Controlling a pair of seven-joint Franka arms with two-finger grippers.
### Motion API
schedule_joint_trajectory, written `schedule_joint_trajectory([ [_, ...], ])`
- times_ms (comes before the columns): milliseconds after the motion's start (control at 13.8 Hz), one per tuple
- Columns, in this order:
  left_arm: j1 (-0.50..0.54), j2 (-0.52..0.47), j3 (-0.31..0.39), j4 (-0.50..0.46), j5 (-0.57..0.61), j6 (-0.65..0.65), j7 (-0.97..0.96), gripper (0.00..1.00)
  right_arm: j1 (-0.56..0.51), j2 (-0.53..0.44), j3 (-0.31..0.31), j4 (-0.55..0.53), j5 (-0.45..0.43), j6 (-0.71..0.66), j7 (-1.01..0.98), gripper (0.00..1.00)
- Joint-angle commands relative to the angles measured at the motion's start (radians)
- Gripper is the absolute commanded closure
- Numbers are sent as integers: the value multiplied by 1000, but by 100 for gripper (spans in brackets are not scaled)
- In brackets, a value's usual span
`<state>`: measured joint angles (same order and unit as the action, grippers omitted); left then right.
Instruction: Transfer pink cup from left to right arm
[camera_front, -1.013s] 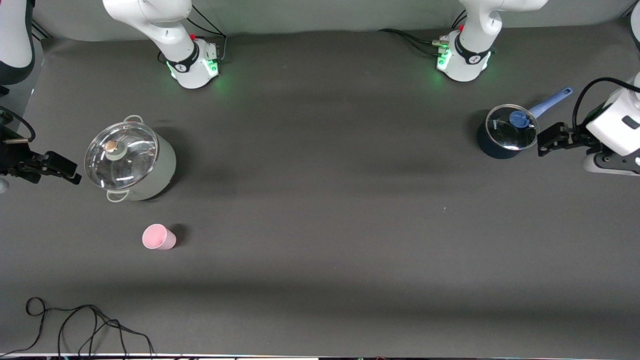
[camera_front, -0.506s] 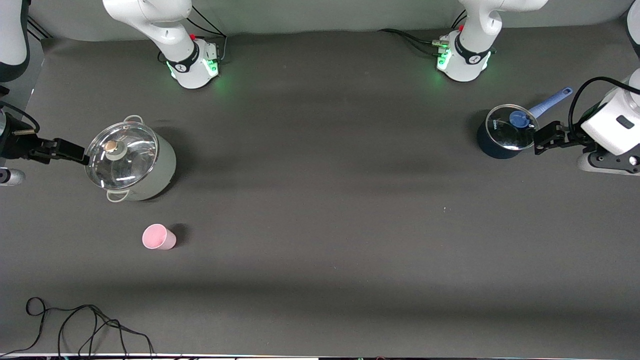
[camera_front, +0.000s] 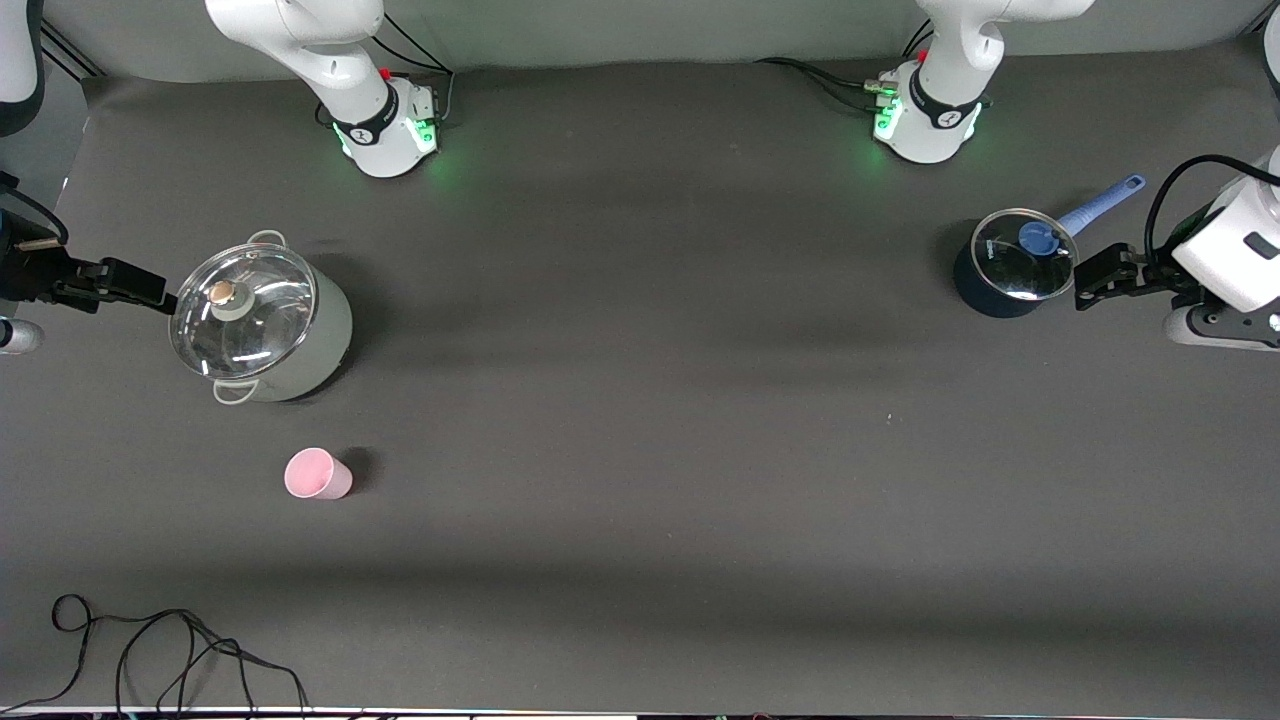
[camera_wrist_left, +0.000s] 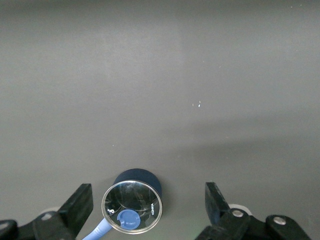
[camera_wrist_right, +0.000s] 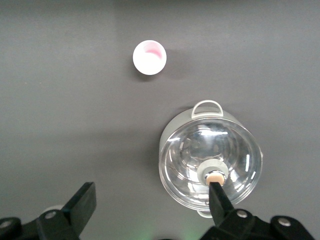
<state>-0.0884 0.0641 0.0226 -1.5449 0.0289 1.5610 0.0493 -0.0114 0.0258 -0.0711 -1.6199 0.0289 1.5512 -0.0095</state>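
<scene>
Small pale pink plastic cup (camera_front: 317, 474) upright on the dark table (camera_front: 640, 450), toward the right arm's end, nearer the front camera than the grey lidded pot (camera_front: 262, 323). Right gripper (camera_front: 120, 285) high above that pot, fingers wide apart, holding nothing. Left gripper (camera_front: 1100, 275) high above the small dark blue lidded saucepan (camera_front: 1010, 265), likewise spread and empty.

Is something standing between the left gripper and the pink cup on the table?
Nothing visible. The left gripper is open high above the blue pot; the cup stands alone toward the right arm's end, nearer the camera than the grey pot.
</scene>
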Motion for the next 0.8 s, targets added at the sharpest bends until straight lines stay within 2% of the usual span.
schedule_joint_trajectory([
  [0, 35, 10, -38, 31, -1, -25, -6, 0, 4, -3, -1, 9, 20, -10, 19, 0],
  [723, 45, 10, -33, 22, -3, -18, -2, 0, 4, 3, 1, 11, -14, 3, 8, 0],
])
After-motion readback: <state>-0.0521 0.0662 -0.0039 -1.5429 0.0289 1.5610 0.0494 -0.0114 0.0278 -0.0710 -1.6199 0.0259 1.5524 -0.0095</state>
